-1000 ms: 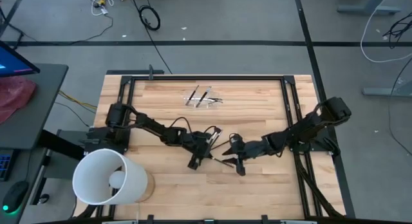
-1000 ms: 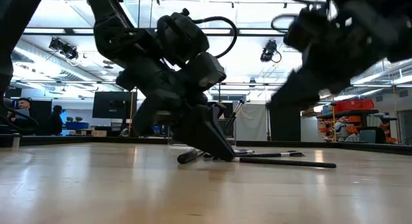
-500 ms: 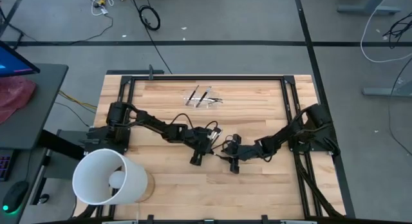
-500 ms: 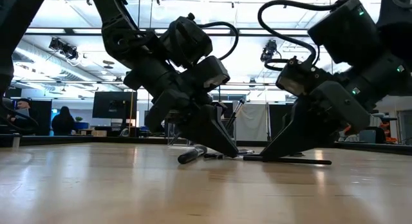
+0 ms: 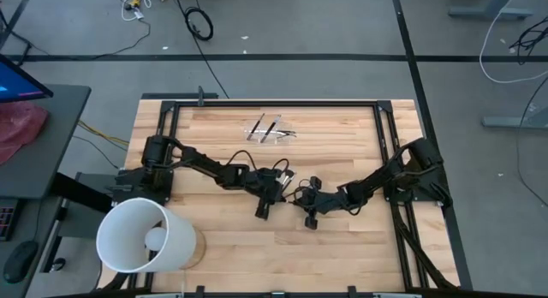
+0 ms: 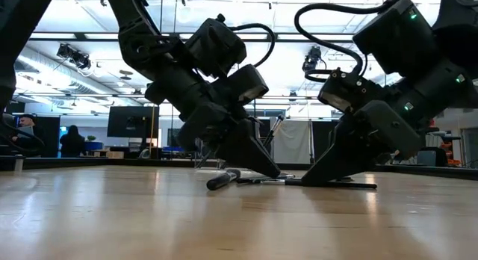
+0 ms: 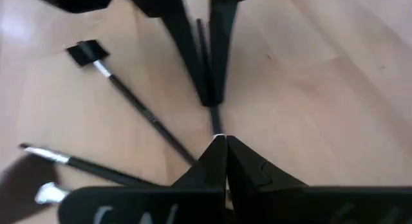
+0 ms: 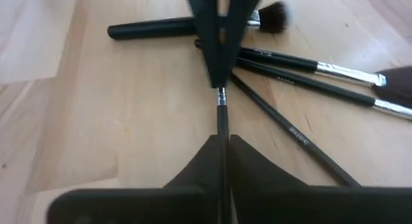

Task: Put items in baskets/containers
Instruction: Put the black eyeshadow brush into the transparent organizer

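Several thin dark makeup brushes lie fanned on the wood at mid-table, along with a thicker one with a fluffy head. My left gripper and my right gripper face each other tip to tip, low over the table. Both are shut on the same thin brush. The clear holder stands near the far edge with a few brushes in it. My left gripper pinches the thin brush at its silvery ferrule end between its two fingertips. It slants down from the table's left, its fingers running along the brush. Whether the brush is clear of the wood, I cannot tell. My right gripper pinches the same brush by its dark handle, near the ferrule, between its two fingertips. It slants down from the table's right, in line with the brush. The brush spans the short gap to the left gripper's fingers.
A large white bucket stands upright at the near left corner. The loose brushes lie right beside both grippers. One lies behind the right gripper's fingertips. Black frame rails run along the table's sides.
My right gripper has come down to the table top, tipping more steeply, and has shut on the thin brush's handle near the ferrule. My left gripper has stayed shut on the ferrule end and kept its place.
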Available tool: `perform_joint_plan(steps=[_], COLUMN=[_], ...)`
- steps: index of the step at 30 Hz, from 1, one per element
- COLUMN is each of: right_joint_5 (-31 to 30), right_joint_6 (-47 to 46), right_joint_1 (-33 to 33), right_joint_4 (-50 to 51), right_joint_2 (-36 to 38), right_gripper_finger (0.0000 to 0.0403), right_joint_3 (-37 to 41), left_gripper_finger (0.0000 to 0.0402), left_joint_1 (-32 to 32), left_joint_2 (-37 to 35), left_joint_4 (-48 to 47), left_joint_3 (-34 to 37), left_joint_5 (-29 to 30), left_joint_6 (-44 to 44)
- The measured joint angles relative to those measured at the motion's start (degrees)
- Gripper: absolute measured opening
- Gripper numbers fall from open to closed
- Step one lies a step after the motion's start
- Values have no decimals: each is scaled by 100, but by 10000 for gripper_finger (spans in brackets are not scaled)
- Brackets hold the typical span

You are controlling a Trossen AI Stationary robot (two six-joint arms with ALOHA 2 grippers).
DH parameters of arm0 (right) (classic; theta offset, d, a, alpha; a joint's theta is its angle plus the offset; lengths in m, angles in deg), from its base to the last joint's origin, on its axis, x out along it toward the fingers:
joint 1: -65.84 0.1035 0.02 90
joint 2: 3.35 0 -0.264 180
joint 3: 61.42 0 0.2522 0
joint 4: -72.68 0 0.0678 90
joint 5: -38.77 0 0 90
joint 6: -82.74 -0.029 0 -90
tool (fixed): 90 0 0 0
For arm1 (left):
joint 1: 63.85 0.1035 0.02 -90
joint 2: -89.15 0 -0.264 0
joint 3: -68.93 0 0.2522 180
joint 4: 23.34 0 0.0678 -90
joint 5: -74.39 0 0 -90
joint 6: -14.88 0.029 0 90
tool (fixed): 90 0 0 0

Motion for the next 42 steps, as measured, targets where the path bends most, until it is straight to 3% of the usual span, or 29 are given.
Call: perform_joint_plan(steps=[11,25,32,42], right_joint_5=[208,5,-39,-79], right_joint_6=[664,614,848,862], right_joint_1=[-10,-61,2,19], right_joint_4=[-540,-735,-1191,-1391], right_joint_2=[-115,-117,-139,-134], right_gripper_finger=[6,5,5,7], right_joint_3=[39,42,57,55], left_gripper_finger=[43,182,184,169], left_joint_1=[-1,-214,-436,-431], left_joint_2=[-7,-17,-17,-17], left_joint_4=[-19,53,-76,-283], left_joint_3=[0,-162,-149,-146], left_joint_5=[267,263,791,822], left_joint_6=[-146,-450,-649,-743])
